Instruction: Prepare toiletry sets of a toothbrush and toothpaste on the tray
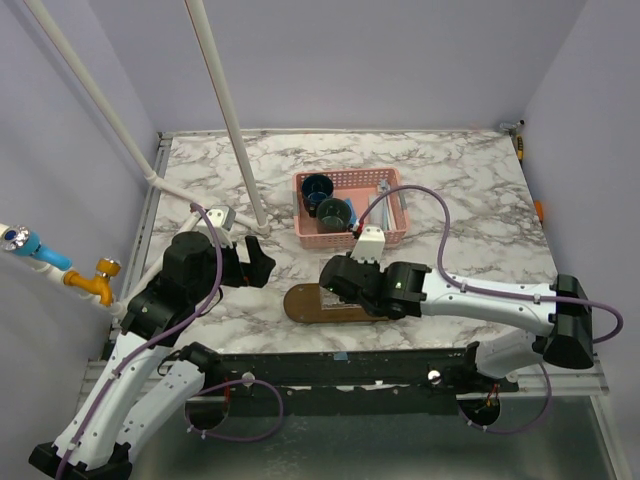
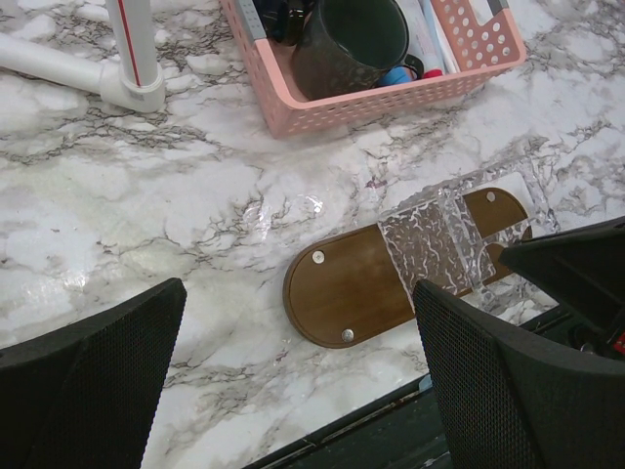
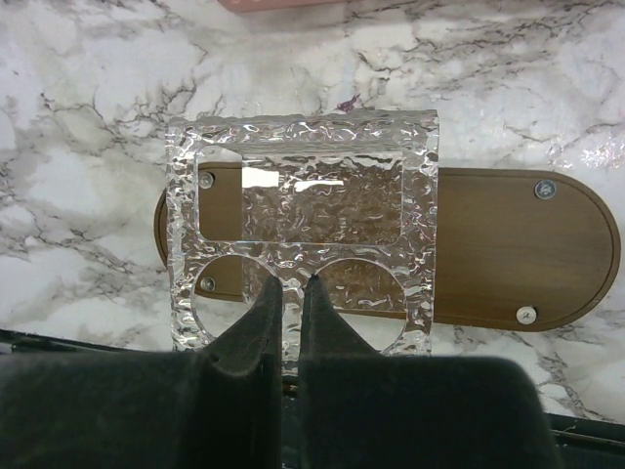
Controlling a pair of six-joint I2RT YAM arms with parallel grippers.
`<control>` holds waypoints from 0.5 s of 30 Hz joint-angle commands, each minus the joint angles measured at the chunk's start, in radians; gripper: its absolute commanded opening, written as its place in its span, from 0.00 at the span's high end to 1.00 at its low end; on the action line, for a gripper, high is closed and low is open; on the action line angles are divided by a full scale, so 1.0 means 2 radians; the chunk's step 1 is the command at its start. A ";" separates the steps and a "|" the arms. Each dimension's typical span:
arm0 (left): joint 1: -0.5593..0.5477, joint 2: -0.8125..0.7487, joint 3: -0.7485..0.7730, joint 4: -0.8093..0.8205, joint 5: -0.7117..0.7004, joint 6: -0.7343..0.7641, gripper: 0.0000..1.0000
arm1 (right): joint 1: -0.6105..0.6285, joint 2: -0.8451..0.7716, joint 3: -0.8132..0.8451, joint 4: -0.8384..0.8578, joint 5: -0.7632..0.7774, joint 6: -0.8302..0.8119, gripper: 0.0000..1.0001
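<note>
Brown on white marble: showing the oval wooden tray (image 1: 305,303) lying flat near the front edge of the counter (image 1: 450,170). Pinching a clear rippled plastic holder (image 3: 303,205) by its near edge with the right gripper (image 3: 291,288), fingers almost together, holding it across part of the tray. Spreading the left gripper (image 2: 298,284) wide, gripping nothing, hovering beside the tray. Leaving the toiletry sets (image 2: 430,39) in the pink basket (image 2: 371,103) with dark cups (image 2: 352,39).
</note>
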 commanded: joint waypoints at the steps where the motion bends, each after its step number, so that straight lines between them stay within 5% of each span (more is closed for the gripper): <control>1: -0.003 -0.004 -0.003 -0.001 -0.010 0.002 0.01 | 0.023 0.017 -0.009 -0.021 0.054 0.054 1.00; 15: -0.003 -0.002 -0.003 -0.002 -0.010 0.002 0.01 | 0.030 0.019 -0.050 -0.007 0.061 0.085 1.00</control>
